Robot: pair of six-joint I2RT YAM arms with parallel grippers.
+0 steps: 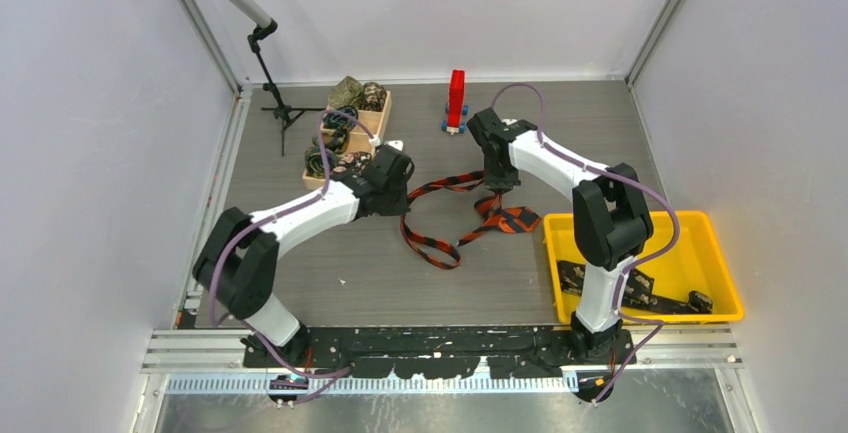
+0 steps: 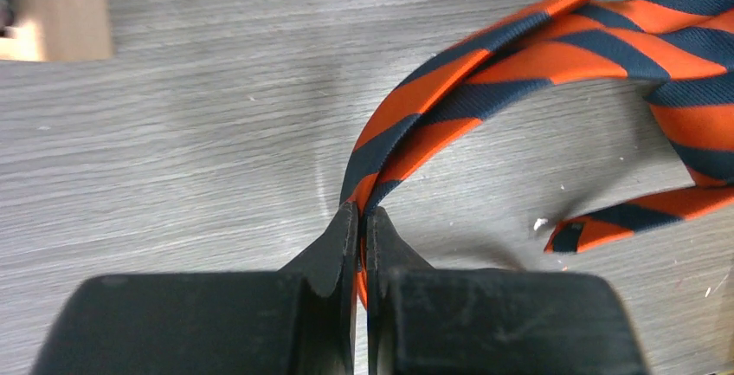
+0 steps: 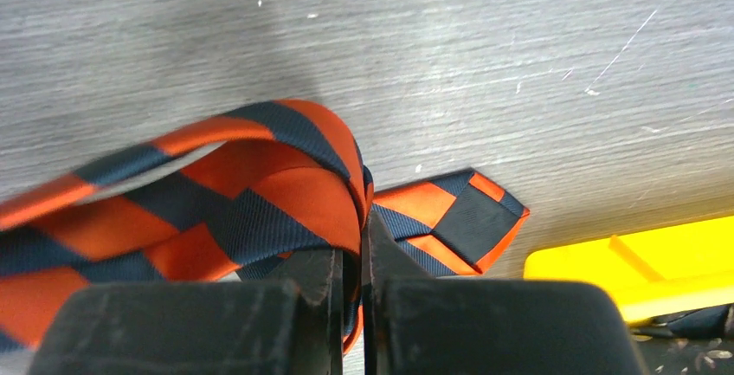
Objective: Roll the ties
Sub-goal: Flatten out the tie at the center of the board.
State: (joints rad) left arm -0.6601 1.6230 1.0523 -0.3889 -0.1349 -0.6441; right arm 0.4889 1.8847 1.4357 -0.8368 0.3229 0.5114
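An orange-and-black striped tie (image 1: 455,215) lies in loops on the grey table between my arms. My left gripper (image 1: 392,191) is shut on its narrow part; in the left wrist view the fabric (image 2: 450,102) runs out from between the closed fingers (image 2: 362,219), up and to the right. My right gripper (image 1: 497,181) is shut on a fold of the wide part (image 3: 251,184), and the tie's pointed end (image 3: 463,219) lies flat on the table just beyond it. Several rolled ties sit in a wooden box (image 1: 350,123) at the back left. Dark ties lie in the yellow bin (image 1: 700,243).
A red-and-white toy block on blue wheels (image 1: 455,101) stands at the back centre. A black tripod stand (image 1: 275,103) is at the back left. The yellow bin's corner shows in the right wrist view (image 3: 640,262). The wooden box corner shows in the left wrist view (image 2: 52,3).
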